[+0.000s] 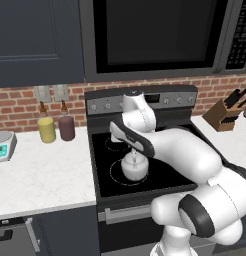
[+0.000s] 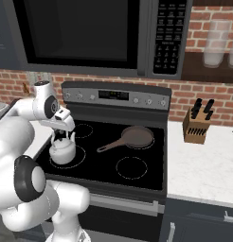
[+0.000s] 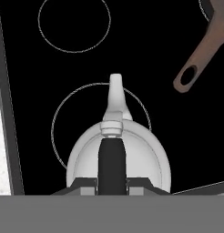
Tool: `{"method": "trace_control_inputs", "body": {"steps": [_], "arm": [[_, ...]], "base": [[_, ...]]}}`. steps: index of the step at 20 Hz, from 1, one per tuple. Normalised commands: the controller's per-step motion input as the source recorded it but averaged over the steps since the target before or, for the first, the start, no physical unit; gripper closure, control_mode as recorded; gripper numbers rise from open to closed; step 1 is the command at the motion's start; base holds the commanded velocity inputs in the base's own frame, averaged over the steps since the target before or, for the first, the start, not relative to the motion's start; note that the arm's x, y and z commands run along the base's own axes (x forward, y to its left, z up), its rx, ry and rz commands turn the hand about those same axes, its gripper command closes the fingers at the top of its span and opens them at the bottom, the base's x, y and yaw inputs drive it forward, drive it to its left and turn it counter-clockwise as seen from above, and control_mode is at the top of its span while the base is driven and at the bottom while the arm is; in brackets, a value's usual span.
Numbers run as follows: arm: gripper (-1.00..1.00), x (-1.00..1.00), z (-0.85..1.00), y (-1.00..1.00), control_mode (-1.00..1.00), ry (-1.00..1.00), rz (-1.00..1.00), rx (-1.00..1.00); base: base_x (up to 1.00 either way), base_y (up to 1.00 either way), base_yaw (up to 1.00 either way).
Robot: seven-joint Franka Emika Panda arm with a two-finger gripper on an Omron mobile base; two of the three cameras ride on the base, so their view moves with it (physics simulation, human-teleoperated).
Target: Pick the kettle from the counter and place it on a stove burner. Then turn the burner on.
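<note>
1. The end effector (image 3: 112, 184) is closed on the dark arched handle of the kettle (image 3: 145, 154), with one finger on each side of it.
2. The kettle hangs directly beneath the end effector, over the front-left stove burner (image 3: 63, 113) of the black cooktop (image 2: 151, 165); its spout points away from the end effector in the hand view.
3. In the base views the kettle (image 1: 134, 167) sits low within that burner's dashed ring (image 2: 79, 158); whether its base touches the glass cannot be told.
4. A brown skillet (image 2: 136, 136) lies beyond and to the right of the end effector (image 2: 61, 131), on the rear right ring, its long handle (image 3: 202, 54) angled back toward the kettle but well apart from it.
5. A smaller dashed ring (image 3: 73, 25) lies straight ahead of the end effector in the hand view.
6. The white worktop (image 1: 40, 175) stretches to the left of the end effector (image 1: 134, 152), carrying a yellow bottle (image 1: 46, 127), a dark red bottle (image 1: 66, 125) and a small scale (image 1: 2, 145) near the brick wall.
7. A knife block (image 2: 196, 125) stands on the worktop far to the right of the end effector.
8. The stove's control panel (image 2: 116, 97) with its knobs runs behind the end effector, below the microwave (image 2: 90, 33).
</note>
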Motion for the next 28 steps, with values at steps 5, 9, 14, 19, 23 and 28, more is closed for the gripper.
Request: {"method": "trace_control_inputs", "body": {"steps": [5,9,14,19,23,28], "arm": [[1.00,0.00,-0.32,0.00,-1.00,0.00,0.00,0.00],[1.00,0.00,-0.24,0.00,-1.00,0.00,0.00,0.00],[1.00,0.01,-0.08,0.00,-1.00,0.00,0.00,0.00],[1.00,0.31,0.00,0.03,-1.00,0.00,0.00,0.00],[1.00,0.41,0.00,0.03,-1.00,0.00,0.00,0.00],[1.00,0.10,0.00,0.07,-1.00,-0.01,0.00,0.00]], "base": [[0.00,0.00,0.00],[0.00,0.00,0.00],[0.00,0.00,0.00],[0.00,0.00,0.00],[0.00,0.00,0.00],[0.00,0.00,0.00]]}}
